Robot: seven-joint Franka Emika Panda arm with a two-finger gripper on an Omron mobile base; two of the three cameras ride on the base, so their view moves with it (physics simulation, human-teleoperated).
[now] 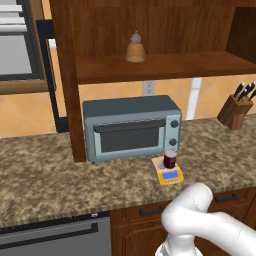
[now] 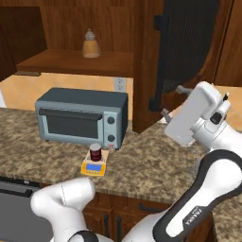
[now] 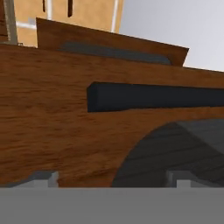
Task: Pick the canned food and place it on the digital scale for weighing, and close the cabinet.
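The dark red canned food (image 1: 170,159) stands upright on the beige platform of the yellow digital scale (image 1: 169,175), in front of the toaster oven; the right base view shows the can (image 2: 96,152) and scale (image 2: 93,167) too. The brown cabinet (image 1: 150,65) is open, and its right door (image 2: 189,47) with a dark glass panel swings out toward me. My gripper (image 2: 173,100) is open, far from the can, close against that door. In the hand view the door's black bar handle (image 3: 153,96) runs across just ahead of my spread fingertips (image 3: 43,179).
A grey-blue toaster oven (image 1: 132,127) sits on the granite counter (image 1: 60,175) under the cabinet. A beige beehive bottle (image 1: 135,47) stands on the cabinet shelf. A knife block (image 1: 236,110) is at the far right. The left cabinet door (image 1: 50,75) also hangs open.
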